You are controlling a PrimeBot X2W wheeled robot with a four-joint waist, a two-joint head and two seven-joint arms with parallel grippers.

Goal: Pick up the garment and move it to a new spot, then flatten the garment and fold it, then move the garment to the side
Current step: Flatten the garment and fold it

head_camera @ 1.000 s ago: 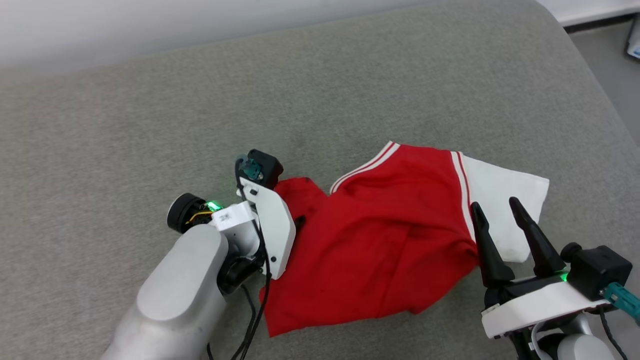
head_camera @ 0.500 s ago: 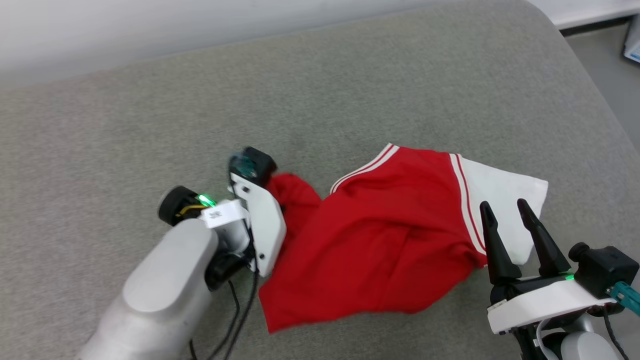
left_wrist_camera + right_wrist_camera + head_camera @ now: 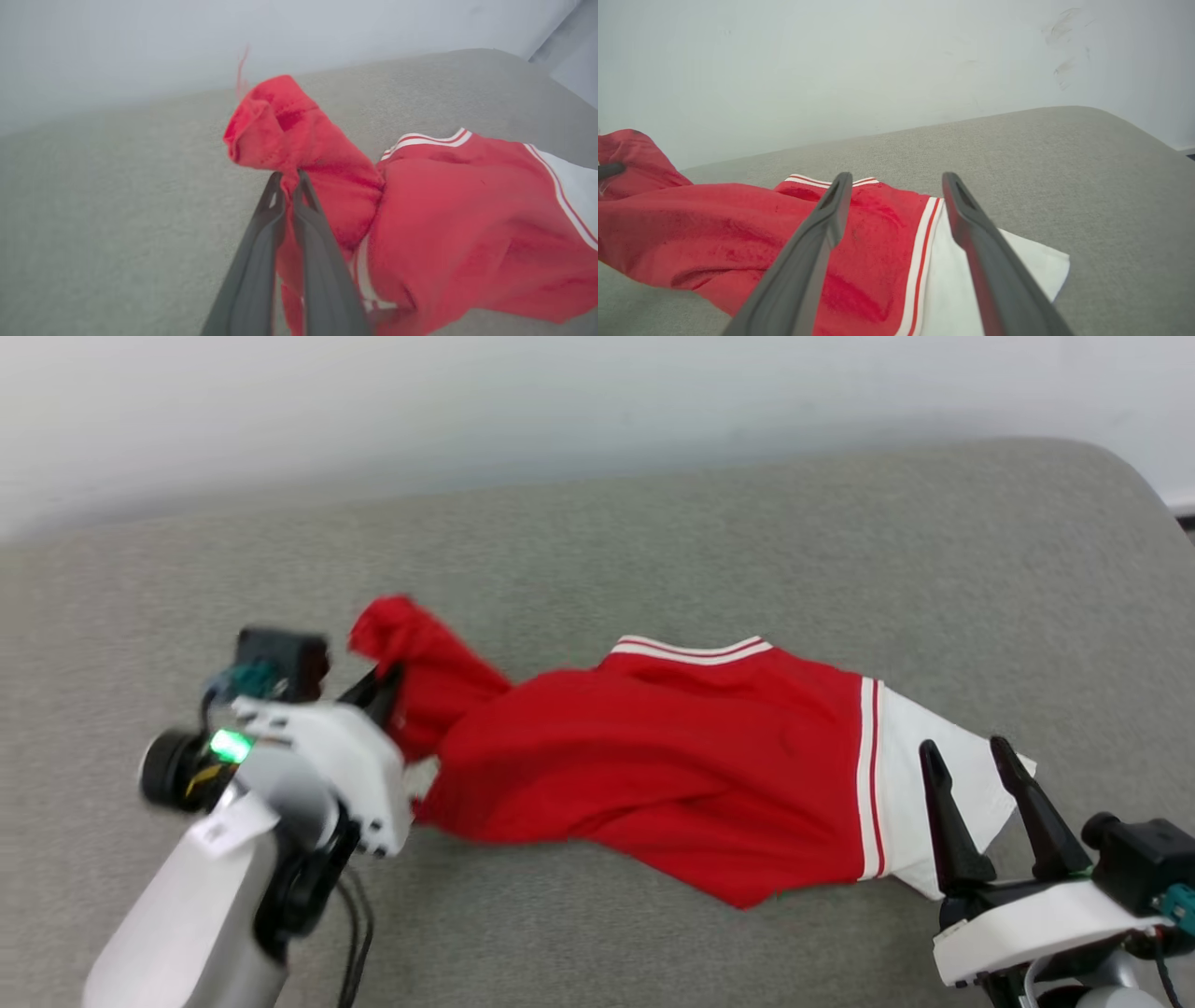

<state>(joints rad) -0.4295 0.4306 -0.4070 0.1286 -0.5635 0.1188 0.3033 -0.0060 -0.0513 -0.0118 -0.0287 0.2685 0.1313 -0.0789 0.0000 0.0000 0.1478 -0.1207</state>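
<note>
Pinching the jersey (image 3: pixel 672 756) at nine o'clock, my left claw (image 3: pixel 289 179) grips little cloth; it may slip; my right claw (image 3: pixel 962 747) gapes empty.

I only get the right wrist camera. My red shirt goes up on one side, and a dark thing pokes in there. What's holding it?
Observer: The left end effector is. Its two fingers are shut on a bunched red end of the garment.
Operator: Is the whole shirt up in the air?
Observer: No. In the head view most of it lies on the grey cushion; just the pinched end is raised.
Operator: Where does that one reach in from?
Observer: The left forearm comes in at the head view's lower left, with a green light glowing near its wrist.
</note>
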